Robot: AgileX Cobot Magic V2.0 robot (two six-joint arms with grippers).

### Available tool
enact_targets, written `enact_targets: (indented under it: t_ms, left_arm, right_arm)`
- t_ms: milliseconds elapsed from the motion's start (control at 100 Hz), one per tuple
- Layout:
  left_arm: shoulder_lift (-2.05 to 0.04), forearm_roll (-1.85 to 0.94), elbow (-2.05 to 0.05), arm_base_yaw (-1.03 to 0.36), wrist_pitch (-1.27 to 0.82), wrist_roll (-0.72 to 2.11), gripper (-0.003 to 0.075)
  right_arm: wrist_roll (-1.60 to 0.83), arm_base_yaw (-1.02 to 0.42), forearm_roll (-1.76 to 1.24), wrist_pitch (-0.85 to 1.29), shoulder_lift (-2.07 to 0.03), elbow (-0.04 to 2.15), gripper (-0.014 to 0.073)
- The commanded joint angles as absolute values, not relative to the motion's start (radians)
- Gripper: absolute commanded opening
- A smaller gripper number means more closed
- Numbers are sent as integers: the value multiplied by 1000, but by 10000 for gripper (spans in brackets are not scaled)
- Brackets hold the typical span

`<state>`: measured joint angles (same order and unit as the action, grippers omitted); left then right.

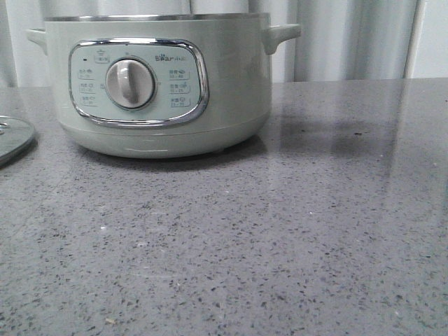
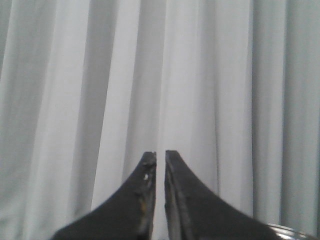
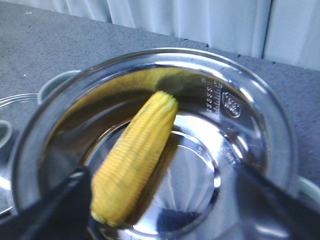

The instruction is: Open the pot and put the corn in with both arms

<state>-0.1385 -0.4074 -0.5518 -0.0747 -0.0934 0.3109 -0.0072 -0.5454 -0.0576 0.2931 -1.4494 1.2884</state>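
The pale-green pot (image 1: 157, 80) stands open on the grey counter at the back left, dial facing me. In the right wrist view I look down into its steel bowl (image 3: 235, 115). The yellow corn (image 3: 135, 157) lies slanted inside the bowl. My right gripper (image 3: 167, 210) hovers over the pot with its jaws wide apart; the corn lies close beside one finger (image 3: 60, 205), in no grip. My left gripper (image 2: 160, 156) is shut and empty, raised and facing the white curtain. Neither gripper shows in the front view.
The flat glass lid (image 1: 10, 136) lies on the counter left of the pot; it also shows in the right wrist view (image 3: 9, 117). A white curtain (image 1: 350, 35) hangs behind the counter. A shiny curved edge (image 2: 295, 233) shows low in the left wrist view.
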Motion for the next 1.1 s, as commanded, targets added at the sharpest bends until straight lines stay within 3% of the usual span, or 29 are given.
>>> enact_targets:
  t_ms: [0,80,320,480,620,1090]
  left_arm:
    - [-81,-408,-584,-83,-107,311,-20]
    - [-26,-363,-584,-83,-259,311,-20]
    - [36,-354,-575,-83,-568,311,-20]
    - [36,-356,-526,-83,-560,311,-20]
    - [36,-398,-455,-83,-496,311,-20]
    - [35,-584,-320,-83,-385,311,-20]
  right_arm:
    - [-11,-546,0,260,-1311,1280,216]
    - [-11,-546,75,256,-1175,1194,-79]
    - [-11,-546,110,304,-655,807,-60]
    - [-11,-546,176,350,-261,608,-57]
    - [-11,-540,208,543,-22,546,-57]
    - [-12,-539,209,491,-30,530,-58]
